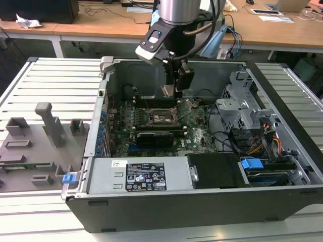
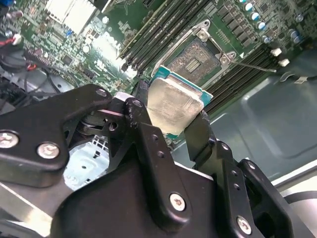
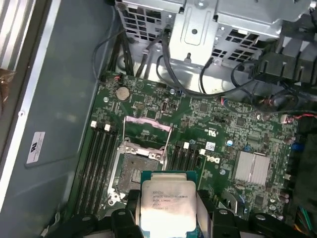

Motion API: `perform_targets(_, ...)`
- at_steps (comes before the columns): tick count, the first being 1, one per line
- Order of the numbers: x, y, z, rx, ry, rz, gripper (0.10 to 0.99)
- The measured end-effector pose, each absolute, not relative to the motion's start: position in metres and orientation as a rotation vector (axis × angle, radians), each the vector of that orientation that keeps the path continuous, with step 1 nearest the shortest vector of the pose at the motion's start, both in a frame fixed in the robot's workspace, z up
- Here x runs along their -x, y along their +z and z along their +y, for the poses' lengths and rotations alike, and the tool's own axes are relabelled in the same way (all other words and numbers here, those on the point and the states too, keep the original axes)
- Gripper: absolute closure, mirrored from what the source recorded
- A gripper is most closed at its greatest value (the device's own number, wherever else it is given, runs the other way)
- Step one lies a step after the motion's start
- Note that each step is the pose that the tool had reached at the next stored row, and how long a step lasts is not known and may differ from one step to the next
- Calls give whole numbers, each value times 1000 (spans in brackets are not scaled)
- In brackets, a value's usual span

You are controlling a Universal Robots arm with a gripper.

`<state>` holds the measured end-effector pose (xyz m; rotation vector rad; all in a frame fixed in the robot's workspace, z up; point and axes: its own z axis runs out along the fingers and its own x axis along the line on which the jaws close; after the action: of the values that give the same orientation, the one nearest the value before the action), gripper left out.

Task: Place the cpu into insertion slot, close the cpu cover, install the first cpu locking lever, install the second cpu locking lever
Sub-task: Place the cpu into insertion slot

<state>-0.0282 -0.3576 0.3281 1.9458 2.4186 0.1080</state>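
Gripper (image 2: 171,114) around print-topped cpu (image 3: 167,201), near insertion slot (image 3: 136,166)

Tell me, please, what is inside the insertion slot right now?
Only its bare dark contact field; no chip sits in the insertion slot. The cpu, held by the gripper, hangs apart from it and covers one corner in the first wrist view.

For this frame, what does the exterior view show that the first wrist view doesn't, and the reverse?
Exterior view: the whole open computer case, its labelled power supply, the grey fixture tray at the exterior view's left, and the arm above. First wrist view: a coin battery and a silver heatsink. Both: the gripper holding the cpu above the green motherboard, and the empty insertion slot.
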Motion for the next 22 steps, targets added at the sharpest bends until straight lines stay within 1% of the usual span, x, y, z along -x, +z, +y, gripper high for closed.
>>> perform_targets(10,28,313,-358,-2103,98,2280,549)
perform_targets(22,29,301,-358,-2118,97,2266,549)
